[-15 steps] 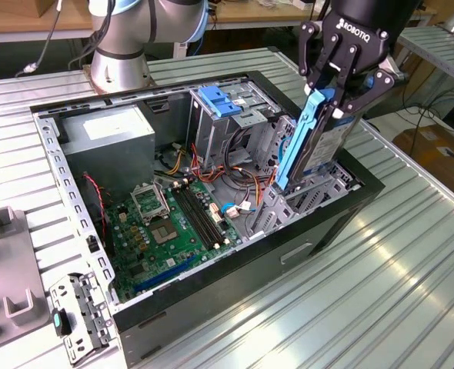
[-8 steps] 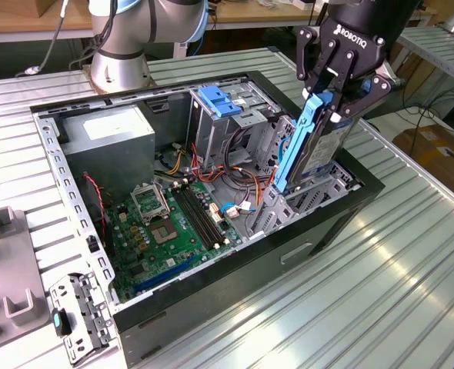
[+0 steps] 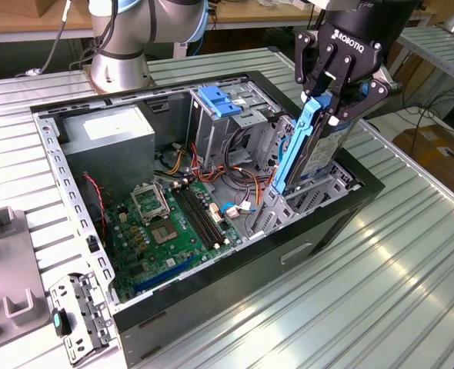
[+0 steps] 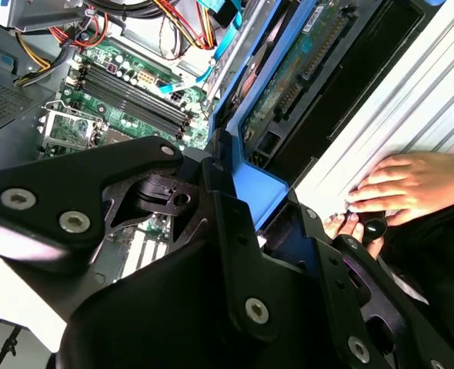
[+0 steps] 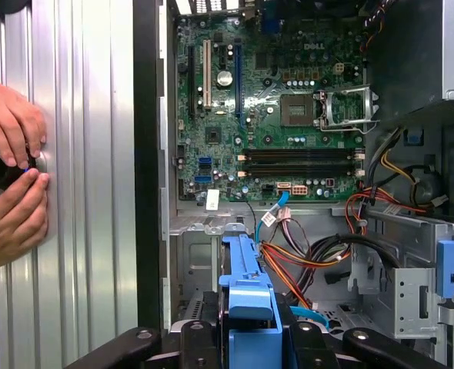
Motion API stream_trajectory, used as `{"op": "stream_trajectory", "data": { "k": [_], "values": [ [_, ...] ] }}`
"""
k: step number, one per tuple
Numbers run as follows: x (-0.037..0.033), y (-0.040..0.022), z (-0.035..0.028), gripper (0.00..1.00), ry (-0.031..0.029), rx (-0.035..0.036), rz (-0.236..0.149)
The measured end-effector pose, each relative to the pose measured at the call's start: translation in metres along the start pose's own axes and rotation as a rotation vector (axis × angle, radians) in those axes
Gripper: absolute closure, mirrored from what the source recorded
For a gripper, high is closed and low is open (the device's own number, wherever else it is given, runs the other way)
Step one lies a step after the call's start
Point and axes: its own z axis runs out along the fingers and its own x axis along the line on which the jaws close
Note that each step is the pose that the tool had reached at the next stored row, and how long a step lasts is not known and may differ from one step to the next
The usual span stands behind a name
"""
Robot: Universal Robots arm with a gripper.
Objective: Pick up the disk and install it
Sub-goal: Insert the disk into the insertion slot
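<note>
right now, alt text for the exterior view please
A black robot gripper clamps the disk, a hard drive with blue side rails, standing steeply on end with its lower end inside an open computer case. The green motherboard and grey power supply lie exposed.

The gripper (image 4: 250, 192) has its black fingers (image 4: 223, 204) clamped on the blue side rail of the disk (image 4: 304, 69), whose green circuit board shows. Past it lie the motherboard (image 4: 111, 92) and red and yellow cables (image 4: 96, 34). A person's hand (image 4: 412, 184) rests on the ribbed worktop (image 4: 419, 92), just beside the computer case (image 4: 381, 54).
</note>
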Motion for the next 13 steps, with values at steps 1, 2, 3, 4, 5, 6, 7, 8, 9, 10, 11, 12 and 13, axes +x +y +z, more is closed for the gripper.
{"op": "stream_trajectory", "data": {
  "k": [1, 2, 3, 4, 5, 6, 7, 8, 9, 10, 11, 12, 13],
  "values": [
    [0.0, 0.0, 0.0, 0.63, -0.0001, 0.0, 0.0],
    [0.0, 0.0, 0.0001, 0.63, -0.0001, 0.0, 0.0],
    [0.0, 0.0, 0.0001, 0.63, -0.0001, 0.0, 0.0],
    [0.0, 0.0, 0.0001, 0.63, 0.0, 0.0, 0.0],
    [0.0, 0.0, 0.0001, 0.63, 0.0, 0.0, 0.0],
    [0.0, 0.0, 0.0001, 0.63, 0.0, 0.0, 0.0],
    [0.0, 0.0, 0.0001, 0.63, -0.0001, 0.0, 0.0],
    [0.0, 0.0, 0.0001, 0.63, -0.0001, 0.0, 0.0],
    [0.0, 0.0, 0.0001, 0.63, 0.0, 0.0, -0.001],
    [0.0, 0.0, 0.0001, 0.63, 0.0, 0.0002, -0.005],
    [0.0, 0.0, 0.0001, 0.63, -0.0001, 0.0007, -0.012],
    [0.0, 0.0, 0.0001, 0.63, -0.0002, 0.0009, -0.016],
    [0.0, 0.0, 0.0001, 0.63, -0.0002, 0.0011, -0.019]
  ]
}}
